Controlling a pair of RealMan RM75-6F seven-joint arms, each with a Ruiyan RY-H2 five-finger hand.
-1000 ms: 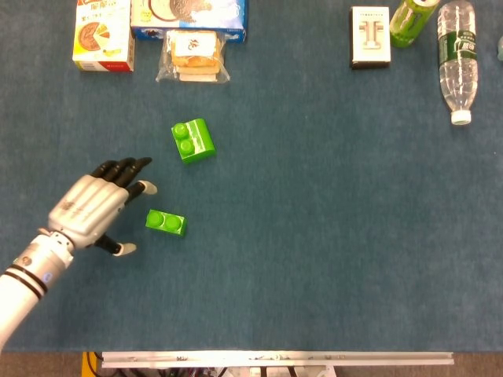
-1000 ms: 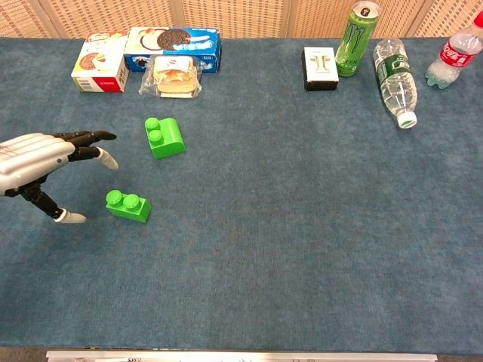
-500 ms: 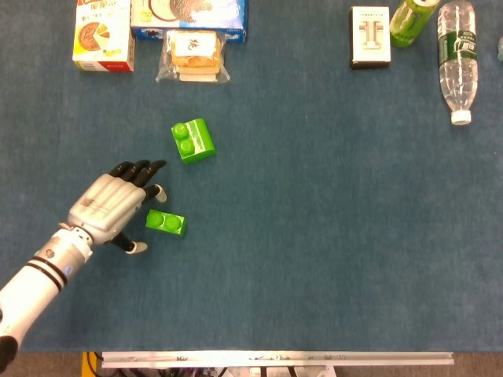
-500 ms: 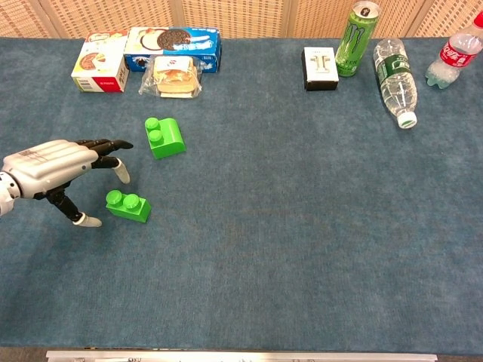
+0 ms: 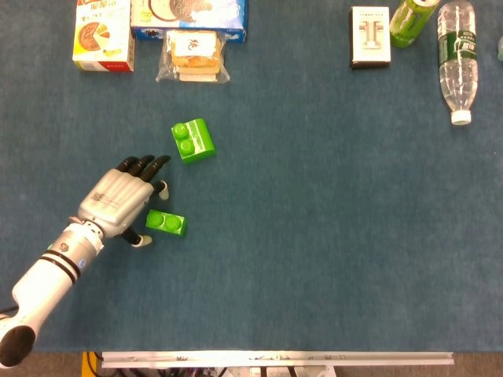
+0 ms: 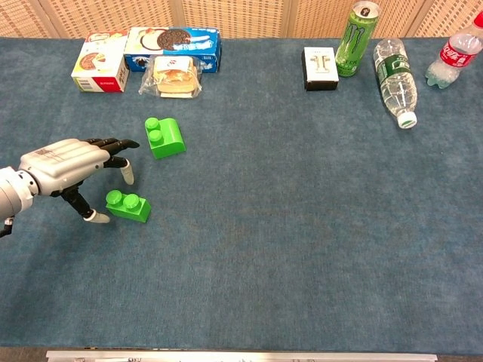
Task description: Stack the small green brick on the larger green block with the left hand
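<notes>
Fingers of the left hand spread wide and hold nothing, the dark tips pointing toward the far right while the thumb reaches down at the near side. The small green brick lies flat on the blue tabletop just to the right of the hand, its two studs up; the thumb tip sits just beside the brick's left end, and whether it touches cannot be told. The light-tipped finger hangs over the far side of the brick, apart from it. The larger green block rests farther off and slightly to the right, near the outstretched fingertips but clear of them, well apart from the brick. Along the far left edge stand a yellow snack box, a blue cookie box and a wrapped sandwich pack. At the far right are a small white box, a green can and a clear bottle lying on its side.
</notes>
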